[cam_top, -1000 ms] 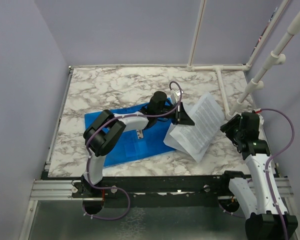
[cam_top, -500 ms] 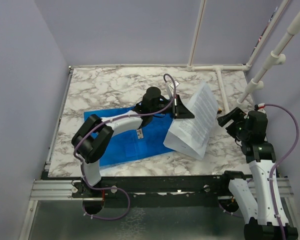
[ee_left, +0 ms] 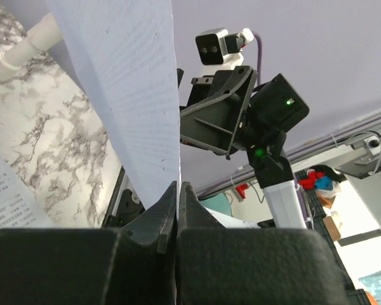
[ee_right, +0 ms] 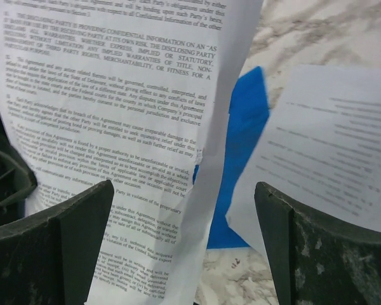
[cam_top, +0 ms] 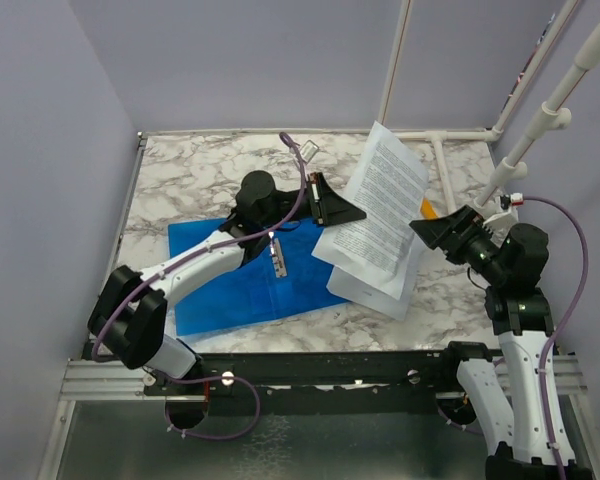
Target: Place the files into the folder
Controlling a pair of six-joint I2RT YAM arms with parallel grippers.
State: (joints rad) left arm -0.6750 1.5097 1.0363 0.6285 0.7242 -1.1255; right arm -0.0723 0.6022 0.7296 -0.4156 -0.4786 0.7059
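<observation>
The blue folder (cam_top: 242, 285) lies open on the marble table, its metal clip (cam_top: 277, 258) showing. My left gripper (cam_top: 352, 213) is shut on the edge of one printed white sheet (cam_top: 382, 195) and holds it raised and upright above the folder's right end. The other files (cam_top: 375, 275) lie flat, overlapping the folder's right edge. My right gripper (cam_top: 427, 231) is open and empty, pointing at the raised sheet from the right. In the left wrist view the sheet (ee_left: 127, 95) rises from the closed gripper (ee_left: 178, 190). In the right wrist view the raised sheet (ee_right: 127, 114) hangs between the open fingers (ee_right: 57, 248), with the folder (ee_right: 244, 127) and a flat sheet (ee_right: 324, 146) behind.
White PVC pipes (cam_top: 525, 145) stand at the table's back right corner, close to the right arm. Purple walls enclose the left and back sides. The metal rail (cam_top: 310, 365) runs along the near edge.
My left gripper has lifted the sheet up and drawn it back toward the left, over the folder. My right gripper has swung left and closer to the raised sheet.
</observation>
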